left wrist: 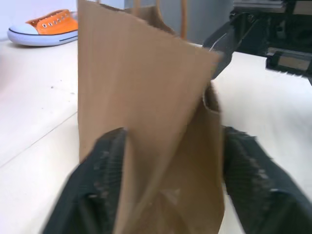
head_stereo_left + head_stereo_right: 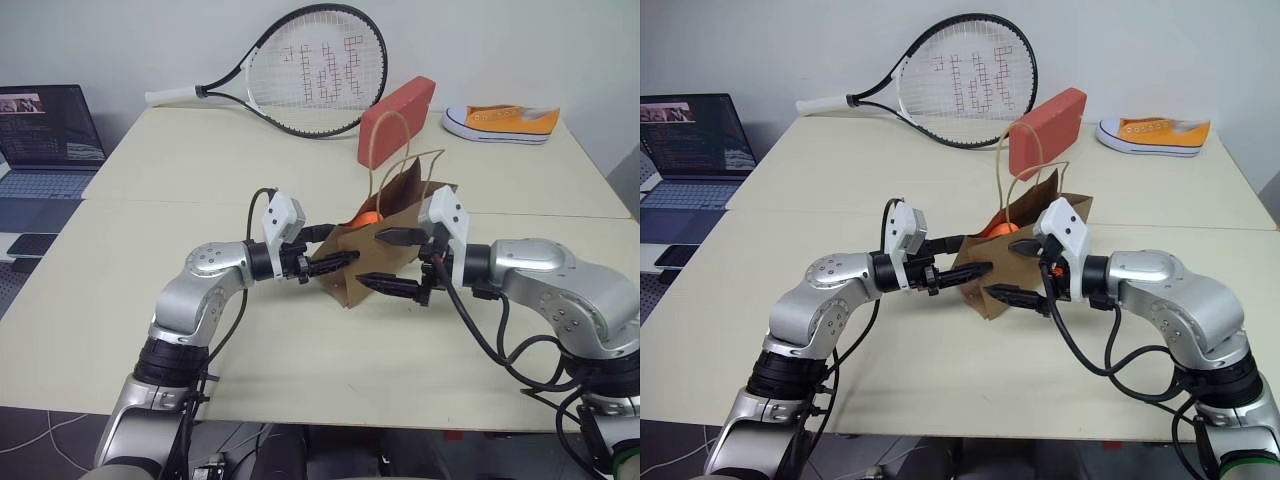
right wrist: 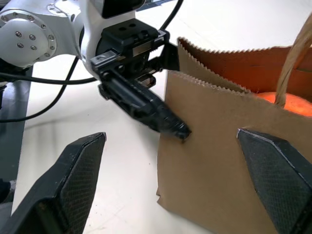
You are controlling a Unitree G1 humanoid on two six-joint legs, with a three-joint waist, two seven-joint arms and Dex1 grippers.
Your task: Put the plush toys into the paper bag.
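Steadying the paper bag [image 2: 385, 252] is the step in hand, judged from both grippers working at its walls. The bag stands upright near the middle of the table [image 2: 200, 170], its mouth open, with one orange plush toy [image 2: 367, 219] showing inside it; a second toy cannot be made out.

The left gripper [image 2: 330, 250] has its fingers astride the bag's left edge, partly closed, one finger on each side of the paper; whether it pinches firmly cannot be told. The right gripper [image 2: 392, 262] stands wide open against the bag's front wall, holding nothing.

To do this well, close gently on the paper edge only, avoid crushing the wall, and keep the mouth open.

Count: one bag with two handles, one toy visible. Behind the bag: one red block [image 2: 396, 120], one tennis racket [image 2: 300, 70], one sneaker [image 2: 502, 122]. Left of it: one laptop [image 2: 45, 140].
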